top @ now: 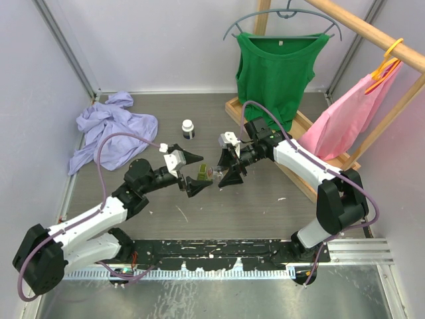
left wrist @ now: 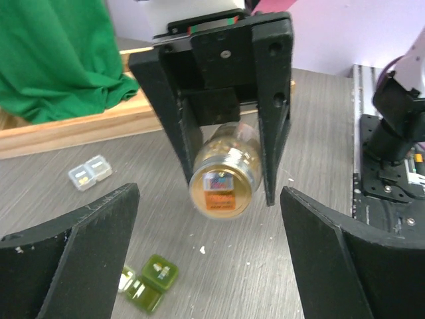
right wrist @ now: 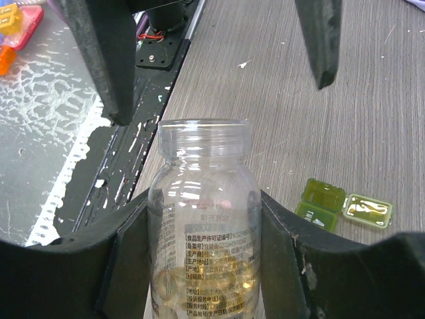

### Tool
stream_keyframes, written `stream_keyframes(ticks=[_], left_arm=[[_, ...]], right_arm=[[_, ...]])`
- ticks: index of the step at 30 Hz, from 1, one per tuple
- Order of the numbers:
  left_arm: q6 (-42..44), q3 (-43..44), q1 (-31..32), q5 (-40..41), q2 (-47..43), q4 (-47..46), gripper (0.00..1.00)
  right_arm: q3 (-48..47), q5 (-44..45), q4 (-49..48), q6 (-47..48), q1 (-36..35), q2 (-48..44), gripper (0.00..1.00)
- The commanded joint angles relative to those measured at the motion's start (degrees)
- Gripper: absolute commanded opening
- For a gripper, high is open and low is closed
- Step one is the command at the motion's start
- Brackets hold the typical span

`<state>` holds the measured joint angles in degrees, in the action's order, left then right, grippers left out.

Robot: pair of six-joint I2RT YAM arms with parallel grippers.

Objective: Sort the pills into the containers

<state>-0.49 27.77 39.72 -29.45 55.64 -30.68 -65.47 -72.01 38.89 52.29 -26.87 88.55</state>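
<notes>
Clamps capped pill bottle (right wrist: 204, 199) in right gripper (left wrist: 231, 189). Spreads left gripper (top: 196, 173) wide, empty, facing it. Finds olive green case (left wrist: 151, 282) open below left gripper, clear case (left wrist: 89, 173) farther ahead, 2 compartments each.

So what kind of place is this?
Probably a robot practice booth: a left arm and right arm bolted at the edge of the table, plain walls boxing it in, and a wooden rack holding a green top.
</notes>
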Motion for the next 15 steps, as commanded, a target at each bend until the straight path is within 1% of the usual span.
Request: stream_keyframes(ticks=[1,3,12,15], left_arm=[[0.7,3.1,-0.1,-7.0,2.9,-8.9,0.86],[-0.2,3.2,-0.1,-7.5,4.2,-10.1,0.8],[-1.4,4.4,-0.1,-9.0,7.9,-10.9,0.7],[-1.5,4.5,-0.1,-8.9,8.3,-10.8,0.61]], right_arm=[[-1.2,-1.1,-0.3,0.5,0.2,-1.2,0.01],[-1.2,-1.2,-0.2,0.5,0.1,-1.2,0.01],[-1.2,-1.1,-0.2,0.6,0.1,-1.2,0.01],[-1.2,-1.1,-0.2,0.6,0.1,-1.2,0.01]])
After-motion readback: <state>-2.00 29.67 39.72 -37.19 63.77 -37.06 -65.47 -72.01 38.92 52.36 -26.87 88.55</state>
